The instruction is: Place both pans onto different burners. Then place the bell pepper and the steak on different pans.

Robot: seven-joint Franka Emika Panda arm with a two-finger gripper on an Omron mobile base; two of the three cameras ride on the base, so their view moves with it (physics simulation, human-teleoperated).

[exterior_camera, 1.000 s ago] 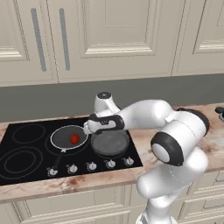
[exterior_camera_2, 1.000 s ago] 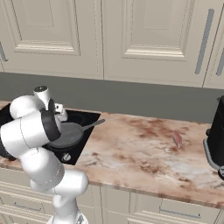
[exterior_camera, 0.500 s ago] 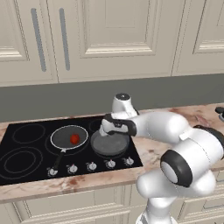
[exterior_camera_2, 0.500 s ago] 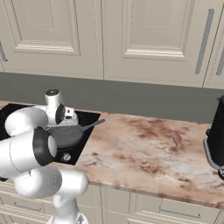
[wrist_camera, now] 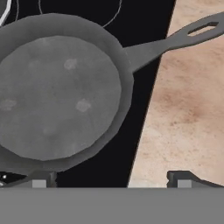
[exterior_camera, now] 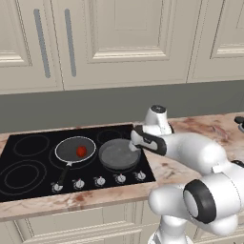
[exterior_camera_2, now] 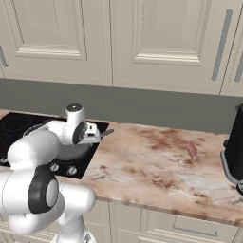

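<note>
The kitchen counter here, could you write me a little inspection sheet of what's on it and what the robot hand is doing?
Surface: marble counter with a black cooktop.
Job's things: bell pepper lies in the dark pan; grey pan beside it is empty; steak lies on the counter, apart from the cooktop.
Clutter: black appliance at the counter's right end.
Grippers: gripper open, holding nothing, above the grey pan's edge.
Cables: nothing seen.
Surroundings: cream cabinets, grey backsplash.

We find no legible text, labels, brands, numbers or signs on any surface in these views.
</note>
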